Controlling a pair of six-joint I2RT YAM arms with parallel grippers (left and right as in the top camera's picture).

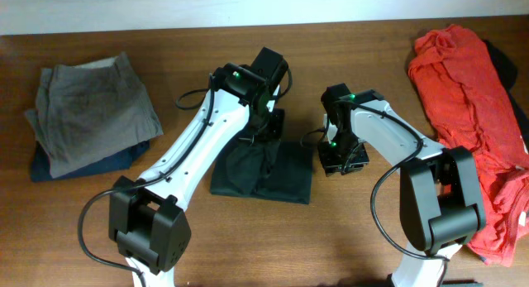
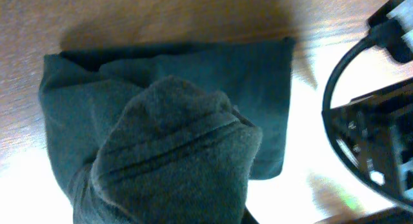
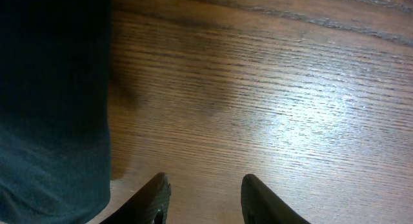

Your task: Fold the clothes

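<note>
The clothes, dark charcoal trousers, lie folded into a rough rectangle mid-table. My left gripper hangs over their back edge, shut on a bunch of the fabric. In the left wrist view that raised bunch fills the foreground and hides the fingers, while the rest of the clothes lies flat below. Just off the trousers' right edge, my right gripper is low over the wood. In the right wrist view it stands open with nothing between its fingers, beside the trousers' edge.
Folded grey-khaki trousers rest on a navy garment at the far left. A pile of red clothing runs down the right side, with a dark garment under it. The right arm shows beside the trousers.
</note>
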